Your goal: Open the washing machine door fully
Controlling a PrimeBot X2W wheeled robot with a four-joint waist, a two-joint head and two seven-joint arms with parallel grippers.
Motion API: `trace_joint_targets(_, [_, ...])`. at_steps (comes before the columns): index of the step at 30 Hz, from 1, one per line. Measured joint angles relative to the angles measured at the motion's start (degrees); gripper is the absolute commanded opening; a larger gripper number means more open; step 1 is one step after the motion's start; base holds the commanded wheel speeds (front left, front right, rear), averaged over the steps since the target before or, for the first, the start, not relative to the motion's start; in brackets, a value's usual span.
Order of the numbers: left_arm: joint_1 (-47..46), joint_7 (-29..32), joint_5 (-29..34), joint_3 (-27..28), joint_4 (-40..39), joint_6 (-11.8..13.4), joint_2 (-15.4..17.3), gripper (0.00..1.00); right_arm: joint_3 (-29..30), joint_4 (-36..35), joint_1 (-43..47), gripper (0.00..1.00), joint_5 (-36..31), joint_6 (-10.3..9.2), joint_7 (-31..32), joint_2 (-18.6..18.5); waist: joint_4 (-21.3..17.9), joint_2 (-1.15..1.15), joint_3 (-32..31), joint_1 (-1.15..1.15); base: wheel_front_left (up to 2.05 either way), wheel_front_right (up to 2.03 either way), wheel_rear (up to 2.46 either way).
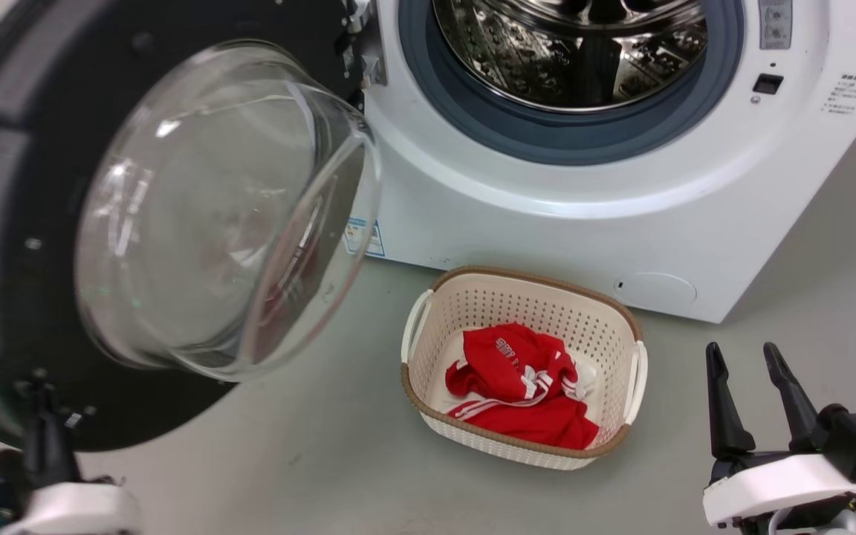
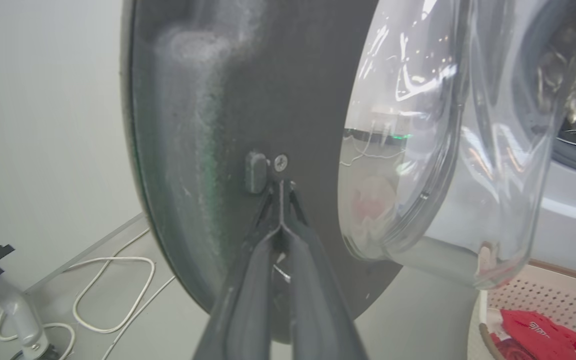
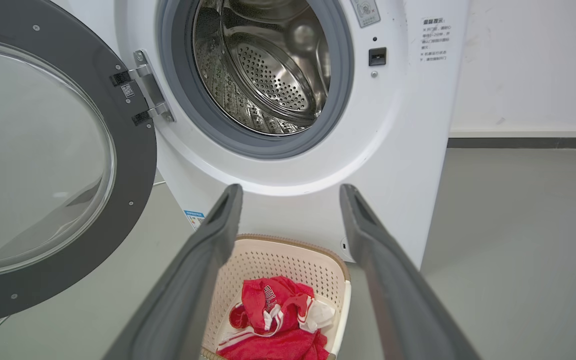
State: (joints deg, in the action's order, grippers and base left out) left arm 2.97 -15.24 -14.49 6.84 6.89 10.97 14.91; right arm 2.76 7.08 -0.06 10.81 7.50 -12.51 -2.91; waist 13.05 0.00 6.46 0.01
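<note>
Here, left tool [image 2: 280, 192] tips together against the washing machine door [image 2: 208, 100] rim; right tool [image 1: 741, 353] wide, empty

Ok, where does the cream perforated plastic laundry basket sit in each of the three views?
Head view: cream perforated plastic laundry basket lower centre, on the floor before the white washing machine.
Left wrist view: bottom right corner, cut by the frame edge.
Right wrist view: bottom centre, between the fingers of the right gripper.
Shared landmark: the red garment inside it.
</note>
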Motion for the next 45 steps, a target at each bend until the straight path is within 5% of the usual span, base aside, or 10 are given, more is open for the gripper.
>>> trace_joint_targets(8, [-8.6, 0.3, -0.3, 8.8, 9.5, -4.2, 5.5, 0.00, 0.2, -0.7, -1.9, 1.00, -0.8, 0.01, 0.4, 0.0, -1.9, 0.00, 3.0, 0.00, 0.00, 0.00, 0.00])
trace_joint_targets(15, [-10.5, 0.2, 1.4, 12.7, 12.0, -5.7, 5.8, 0.00, 0.5, -0.2, -2.3, 1.00, -0.8, 0.01, 0.1, 0.0, -3.0, 0.00, 3.3, 0.00, 0.00, 0.00, 0.00])
trace_joint_targets(28, [0.2, 0.2, 6.4, 13.8, 4.8, -6.9, -4.7, 0.00, -0.1, 1.8, -0.8, 1.00, -0.3, 0.00, -1.2, 0.0, -3.9, 0.00, -2.1, 0.00, 0.00, 0.00, 0.00])
trace_joint_targets(35, [6.9, 0.2, 8.9, 8.9, -2.9, -8.3, -10.7, 0.00, -0.4, 2.1, 1.2, 1.00, -0.9, 0.01, -1.6, 0.0, -4.6, 0.00, -5.8, -0.01, 0.00, 0.00, 0.00])
trace_joint_targets(36, [7.6, 0.2, 9.1, 7.5, -4.0, -8.2, -11.2, 0.09, -0.5, 2.0, 1.5, 1.00, -1.0, 0.00, -1.6, 0.0, -4.7, 0.00, -6.2, -0.01, 0.00, 0.00, 0.00])
trace_joint_targets(39, [8.4, 0.2, 9.2, 3.4, -6.8, -7.4, -11.9, 0.98, -0.6, 1.2, 1.6, 1.00, -1.6, 0.01, -1.6, 0.0, -5.4, 0.00, -6.7, -0.01, 0.00, 0.00, 0.00])
trace_joint_targets(45, [8.0, 0.2, 11.2, -5.2, -9.6, -6.9, -12.1, 1.00, -1.2, -0.9, 2.0, 1.00, -2.8, 0.01, -1.3, 0.0, -7.1, 0.00, -7.3, -0.02, 0.00, 0.00, 0.00])
